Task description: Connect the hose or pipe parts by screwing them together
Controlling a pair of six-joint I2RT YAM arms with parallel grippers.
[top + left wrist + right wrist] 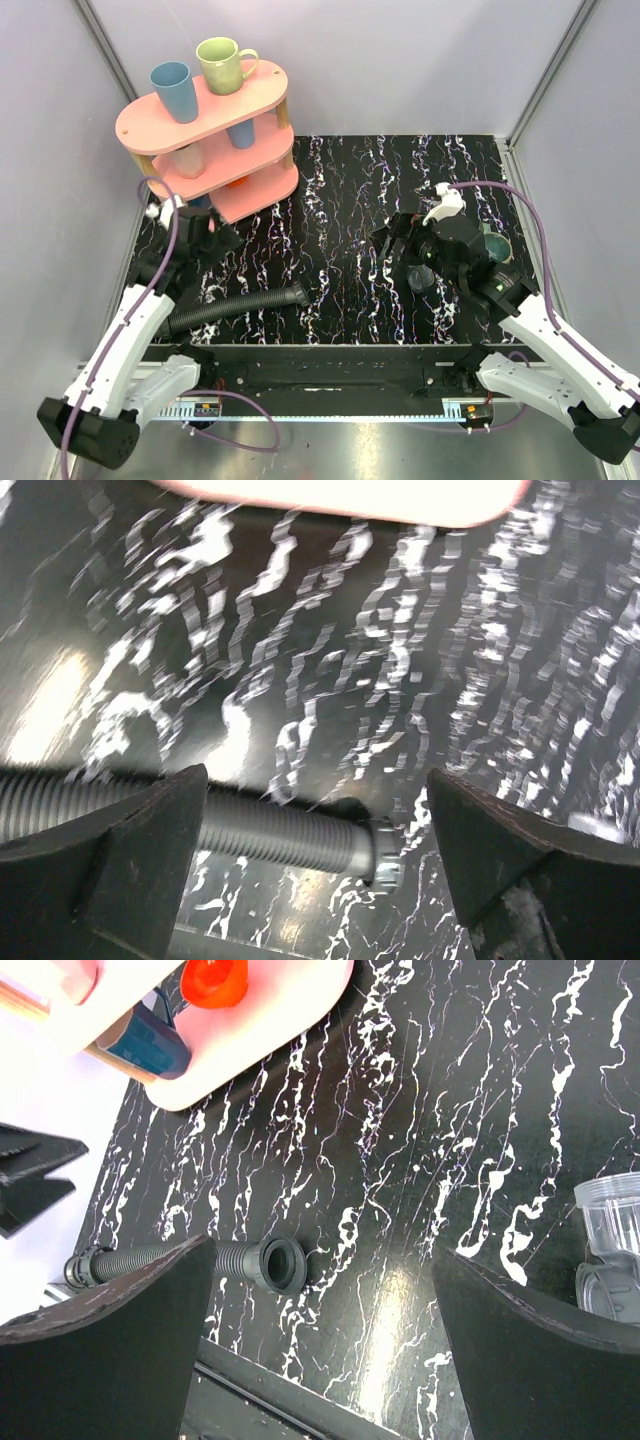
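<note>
Even overhead light is washing the glossy black table (340, 200). Glare is pooling just ahead of the left gripper (318, 790), where motion blur is smearing the marbling and the hose (270, 832). Ahead of the right gripper (322, 1250), details are reading sharp.

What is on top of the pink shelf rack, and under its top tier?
On the pink shelf rack, the top tier carries a blue cup and a green mug. Under it a pale cup and a second blue cup show partly; the tiers cover the rest.

Black marbled table (340, 200) — ribbed hose (230, 308), clear fitting (612, 1200), pink rack (270, 190) on it.
</note>
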